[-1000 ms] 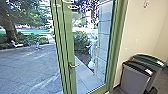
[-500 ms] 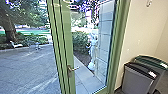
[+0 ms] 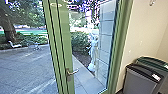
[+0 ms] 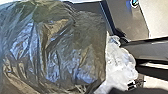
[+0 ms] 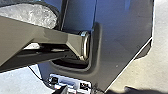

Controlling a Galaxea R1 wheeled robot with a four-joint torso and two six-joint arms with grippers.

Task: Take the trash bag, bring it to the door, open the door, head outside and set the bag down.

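Note:
In the head view a glass door in a green frame (image 3: 64, 45) stands ahead, with a metal lever handle (image 3: 72, 72) near its left edge. How far the door is open, I cannot tell. The dark, crumpled trash bag (image 4: 57, 50) looms large and close in the left wrist view. Whitish, see-through plastic (image 4: 120, 65) bulges out beside it. What my left gripper has hold of, I cannot tell. A patch of pale, wrinkled plastic (image 5: 32, 15) shows past the robot's own dark parts in the right wrist view.
Right of the door, two lidded bins, one grey (image 3: 140, 81) and one green-topped (image 3: 155, 62), stand by a cream wall (image 3: 141, 32). Outside lie a paved yard (image 3: 25, 65), chairs, shrubs (image 3: 80, 42), a tree and a pale statue (image 3: 93, 52) beyond the glass.
The head camera has moved somewhat closer to the doorway, so the frame looks larger and the bins sit lower and farther right. Nothing else has visibly moved.

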